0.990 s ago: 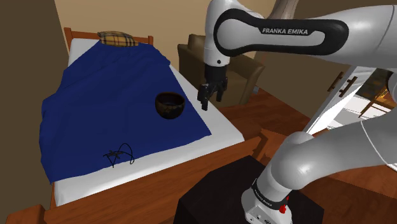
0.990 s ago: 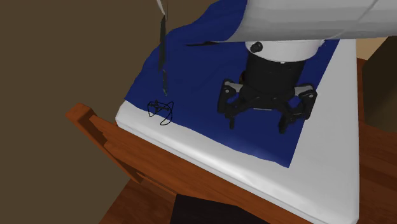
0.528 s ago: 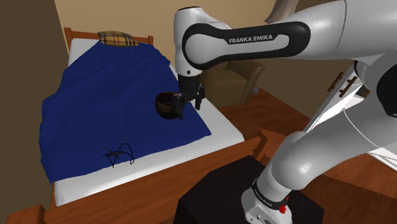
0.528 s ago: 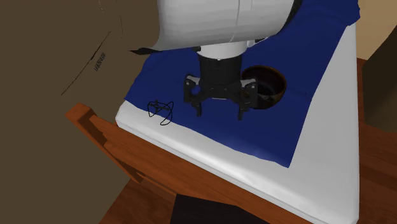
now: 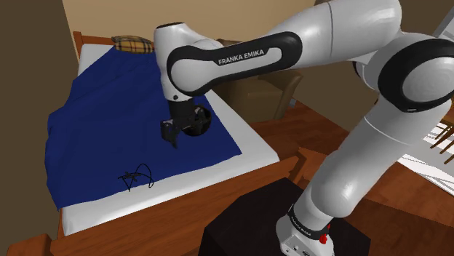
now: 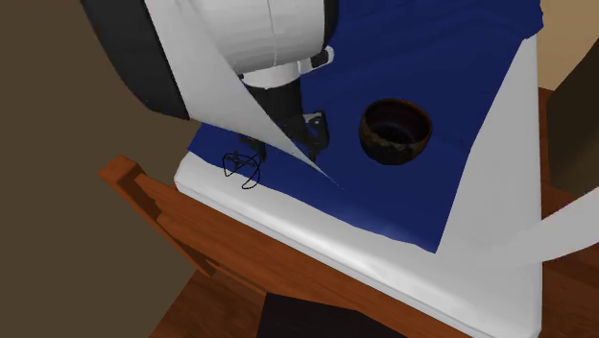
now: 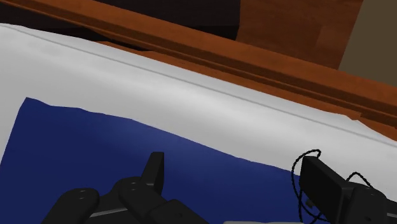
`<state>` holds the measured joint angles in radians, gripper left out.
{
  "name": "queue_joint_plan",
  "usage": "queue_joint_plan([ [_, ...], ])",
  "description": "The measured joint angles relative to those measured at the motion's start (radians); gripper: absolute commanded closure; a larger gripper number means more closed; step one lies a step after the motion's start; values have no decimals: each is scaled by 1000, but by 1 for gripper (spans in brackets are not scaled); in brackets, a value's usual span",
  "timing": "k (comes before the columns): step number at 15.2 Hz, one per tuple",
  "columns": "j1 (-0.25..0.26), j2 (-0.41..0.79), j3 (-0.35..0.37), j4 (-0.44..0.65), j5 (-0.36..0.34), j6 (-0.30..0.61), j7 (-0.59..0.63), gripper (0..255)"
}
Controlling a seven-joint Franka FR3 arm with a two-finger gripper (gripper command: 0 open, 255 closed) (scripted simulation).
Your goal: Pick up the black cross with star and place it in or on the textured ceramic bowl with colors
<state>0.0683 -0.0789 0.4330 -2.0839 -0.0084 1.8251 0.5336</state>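
Gripper (image 5: 173, 135) over the blue blanket (image 5: 102, 109), fingers (image 7: 154, 170) spread apart and holding nothing. From the gripper, you find the black cross (image 5: 137, 177) toward the lower left of the shoulder view, lying flat near the blanket's lower edge, just short of the bare white mattress (image 5: 102, 209) and the wooden bed frame (image 5: 131, 229). In the wrist view its thin outline loops round one finger rather than centring between the pair, so you would likely shift sideways before descending. Its long axis cannot be told. The dark bowl (image 5: 201, 124) sits just behind the gripper, away from the cross; nothing stands between.
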Motion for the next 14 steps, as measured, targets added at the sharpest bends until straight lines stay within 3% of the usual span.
queue_joint_plan([
  [7, 67, 299, 41, 232, -134, 11, 197, 0],
  [14, 191, 602, 18, 545, -256, -47, 335, 0],
])
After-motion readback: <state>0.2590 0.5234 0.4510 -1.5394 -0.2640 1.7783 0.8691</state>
